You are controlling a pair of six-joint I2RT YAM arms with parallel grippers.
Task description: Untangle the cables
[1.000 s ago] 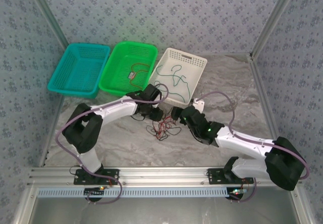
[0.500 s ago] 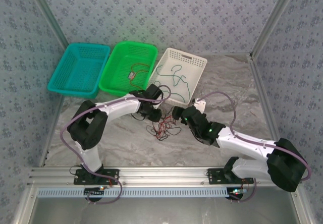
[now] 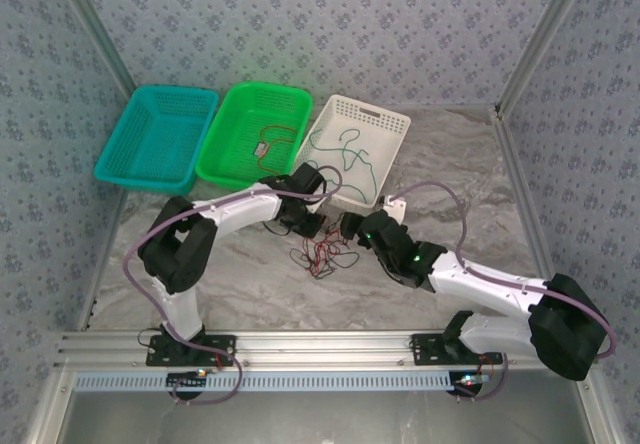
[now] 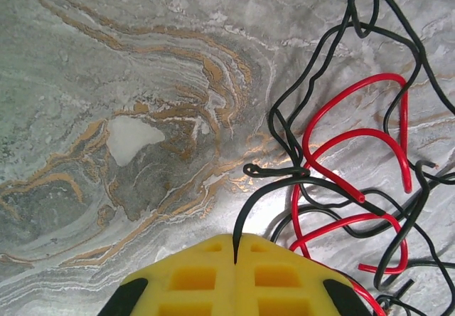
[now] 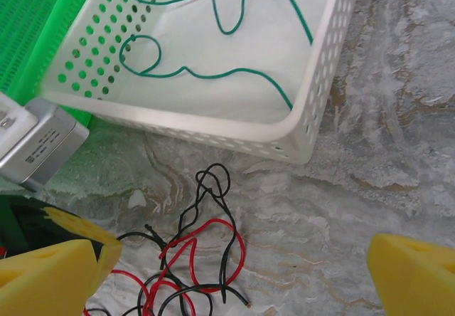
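Shifted slightly rightward since earlier, the left arm (image 3: pixel 230 207) has its left gripper (image 4: pixel 235 255) pinching a thin black wire (image 4: pixel 240 220) of the red-and-black cable tangle (image 3: pixel 322 255) at centre frame; the right gripper (image 5: pixel 238 273) gapes wide.

table (image 4: pixel 106 60): polished marble-look | cables (image 4: pixel 407 152): glossy | white basket (image 5: pixel 213 132): perforated plastic

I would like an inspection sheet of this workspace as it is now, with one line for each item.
Surface: marbled table top.
Job's things: red and black cables tangled on the table between the grippers; green cable in the white basket; thin red cable in the green basket.
Clutter: nothing seen.
Grippers: left gripper shut on a black cable; right gripper open over the tangle.
Cables: lilac-grey arm cables loop along the arms.
Surroundings: teal basket, patterned walls.
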